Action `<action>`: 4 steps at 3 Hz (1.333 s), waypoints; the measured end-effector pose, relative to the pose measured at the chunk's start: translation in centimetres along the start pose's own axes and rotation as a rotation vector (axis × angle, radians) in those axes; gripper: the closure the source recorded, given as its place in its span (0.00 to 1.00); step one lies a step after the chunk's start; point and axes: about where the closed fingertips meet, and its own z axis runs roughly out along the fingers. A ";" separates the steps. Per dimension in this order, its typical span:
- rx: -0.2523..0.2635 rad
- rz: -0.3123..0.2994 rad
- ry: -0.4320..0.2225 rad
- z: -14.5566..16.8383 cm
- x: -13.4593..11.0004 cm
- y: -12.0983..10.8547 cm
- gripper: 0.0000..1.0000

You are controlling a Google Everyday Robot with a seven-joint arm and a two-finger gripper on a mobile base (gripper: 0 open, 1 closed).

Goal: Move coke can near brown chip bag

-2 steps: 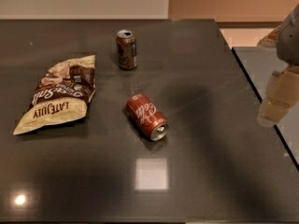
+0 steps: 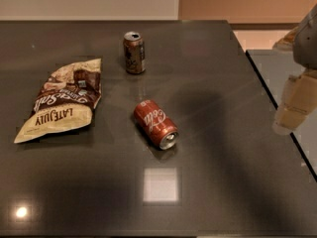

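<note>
The red coke can [image 2: 155, 123] lies on its side near the middle of the dark table [image 2: 223, 182], silver top pointing toward the front right. The brown chip bag [image 2: 63, 99] with "LATE JULY" lettering lies flat at the left, a short gap from the can. My gripper [image 2: 293, 103] hangs at the far right edge of the view, over the table's right edge, well right of the can and holding nothing that I can see.
A darker brown can [image 2: 134, 52] stands upright behind the coke can. The table's right edge runs diagonally under the gripper, with a grey surface [image 2: 292, 68] beyond it. A bright light reflection [image 2: 160, 185] lies on the tabletop in front.
The gripper sits about where it was at the right edge; the cans and the bag have not moved.
</note>
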 end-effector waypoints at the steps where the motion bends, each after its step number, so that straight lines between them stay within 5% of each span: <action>1: 0.006 0.036 -0.004 0.2 -1.2 -0.5 0.00; 3: 0.001 0.216 -0.017 1.9 -9.5 -3.2 0.00; 4: -0.048 0.295 -0.037 3.0 -13.5 -3.6 0.00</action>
